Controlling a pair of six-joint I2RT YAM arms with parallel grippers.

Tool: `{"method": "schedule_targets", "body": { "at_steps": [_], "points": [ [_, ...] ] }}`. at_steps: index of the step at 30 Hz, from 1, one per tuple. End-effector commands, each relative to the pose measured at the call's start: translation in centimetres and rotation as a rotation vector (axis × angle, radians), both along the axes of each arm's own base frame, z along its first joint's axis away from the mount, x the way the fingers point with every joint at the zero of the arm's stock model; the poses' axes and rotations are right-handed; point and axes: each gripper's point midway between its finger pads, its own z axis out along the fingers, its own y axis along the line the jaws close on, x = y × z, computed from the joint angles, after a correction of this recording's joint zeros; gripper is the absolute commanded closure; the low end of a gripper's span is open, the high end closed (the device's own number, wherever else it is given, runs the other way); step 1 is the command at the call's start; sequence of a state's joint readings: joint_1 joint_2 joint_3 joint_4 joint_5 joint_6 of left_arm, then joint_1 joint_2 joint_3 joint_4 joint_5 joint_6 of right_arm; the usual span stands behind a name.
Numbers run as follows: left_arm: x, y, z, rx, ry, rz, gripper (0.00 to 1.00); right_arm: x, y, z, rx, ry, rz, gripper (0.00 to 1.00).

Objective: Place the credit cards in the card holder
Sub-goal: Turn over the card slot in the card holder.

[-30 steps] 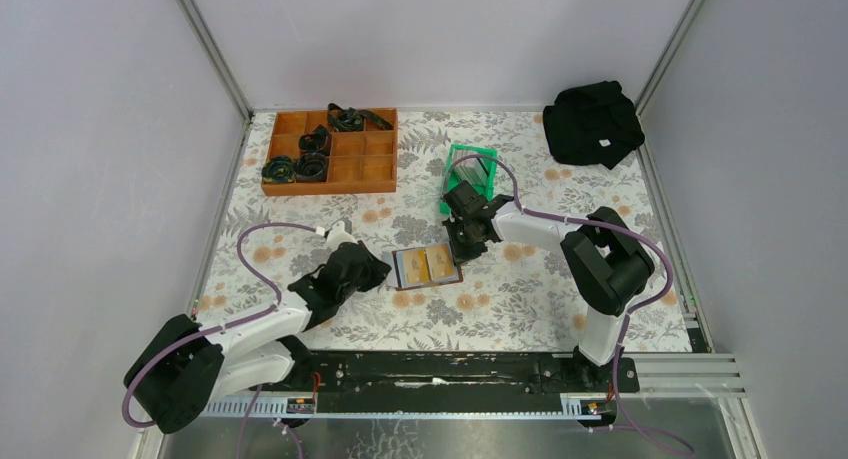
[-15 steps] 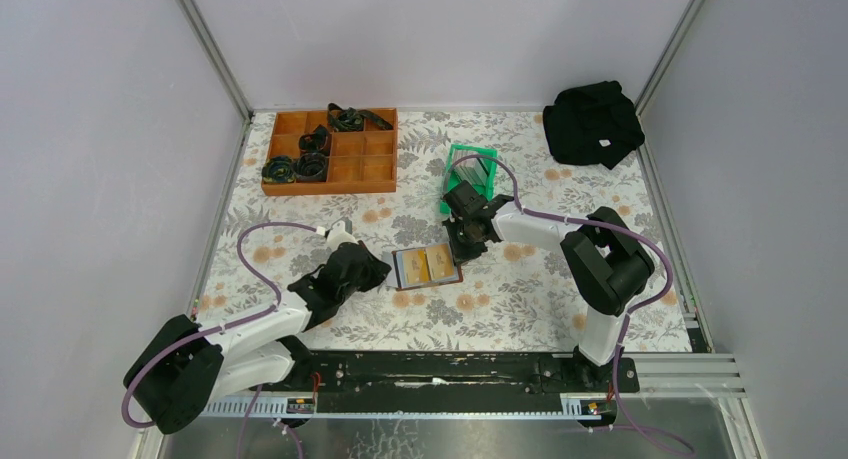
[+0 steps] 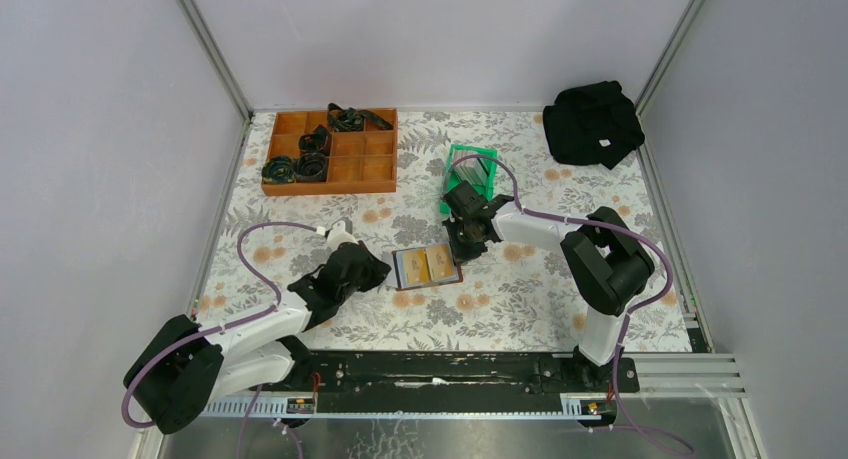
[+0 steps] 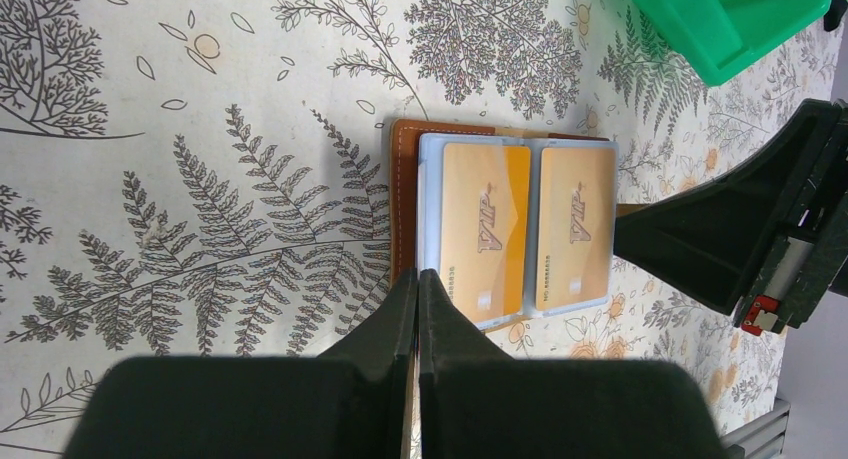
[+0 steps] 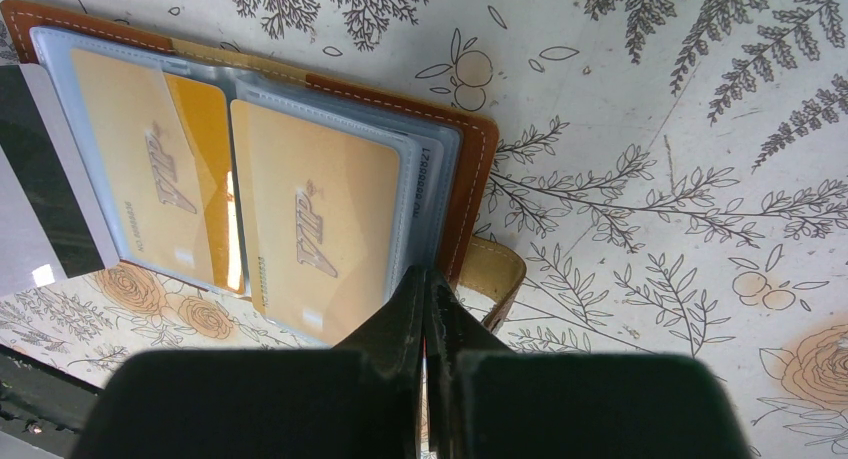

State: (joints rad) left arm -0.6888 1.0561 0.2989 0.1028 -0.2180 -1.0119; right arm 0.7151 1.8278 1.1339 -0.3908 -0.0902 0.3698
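The card holder [image 3: 428, 267] lies open on the floral table, its brown leather edge [image 4: 405, 199] showing round clear sleeves. Two yellow-orange credit cards [image 4: 487, 224] [image 4: 575, 224] sit in the sleeves, side by side; they also show in the right wrist view [image 5: 130, 169] [image 5: 315, 219]. My left gripper [image 3: 378, 272] is shut, its tip [image 4: 417, 275] at the holder's left edge. My right gripper [image 3: 466, 251] is shut, its tip [image 5: 425, 274] at the holder's right edge, beside the snap tab [image 5: 495, 269]. A grey card stack is in view.
A green plastic bin [image 3: 470, 169] stands just behind the right gripper. A wooden compartment tray [image 3: 330, 151] with black coiled items is at the back left. A black cloth bundle [image 3: 592, 122] lies at the back right corner. Walls enclose the table on three sides.
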Motion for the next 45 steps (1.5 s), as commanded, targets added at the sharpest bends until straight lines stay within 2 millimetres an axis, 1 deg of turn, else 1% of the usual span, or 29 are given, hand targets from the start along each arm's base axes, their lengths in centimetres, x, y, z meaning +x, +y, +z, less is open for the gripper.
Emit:
{"method": "schedule_targets", "body": {
  "at_steps": [1,6,11,21,28,38,42,45],
  "points": [
    [0.1,0.5,0.0,0.038,-0.014,-0.001,1.00,-0.3,-1.5,-0.7,-0.054,0.005,-0.001,1.00],
    [-0.1,0.4,-0.6,0.039,0.001,-0.005,1.00,-0.3,-1.5,-0.8,-0.057,0.005,-0.002,1.00],
    [-0.2,-0.1,-1.3,0.032,0.019,-0.022,1.00,-0.3,-1.5,-0.9,-0.058,0.008,-0.003,1.00],
    [-0.1,-1.6,-2.3,0.006,0.044,-0.072,1.00,-0.4,-1.7,-1.0,-0.064,0.011,-0.002,1.00],
    [0.5,-3.5,-2.0,-0.028,0.040,-0.129,1.00,-0.4,-1.7,-1.0,-0.066,0.011,-0.002,1.00],
    [1.7,-6.2,-0.6,-0.089,0.015,-0.198,1.00,-0.4,-2.0,-1.0,-0.082,0.007,0.000,1.00],
    [2.0,-6.5,-0.5,-0.088,0.016,-0.206,1.00,0.0,-2.8,-0.6,-0.118,-0.022,-0.011,1.00],
    [1.9,-6.3,-0.7,-0.082,0.023,-0.203,1.00,0.6,-3.4,0.1,-0.143,-0.055,-0.019,1.00]
  ]
}}
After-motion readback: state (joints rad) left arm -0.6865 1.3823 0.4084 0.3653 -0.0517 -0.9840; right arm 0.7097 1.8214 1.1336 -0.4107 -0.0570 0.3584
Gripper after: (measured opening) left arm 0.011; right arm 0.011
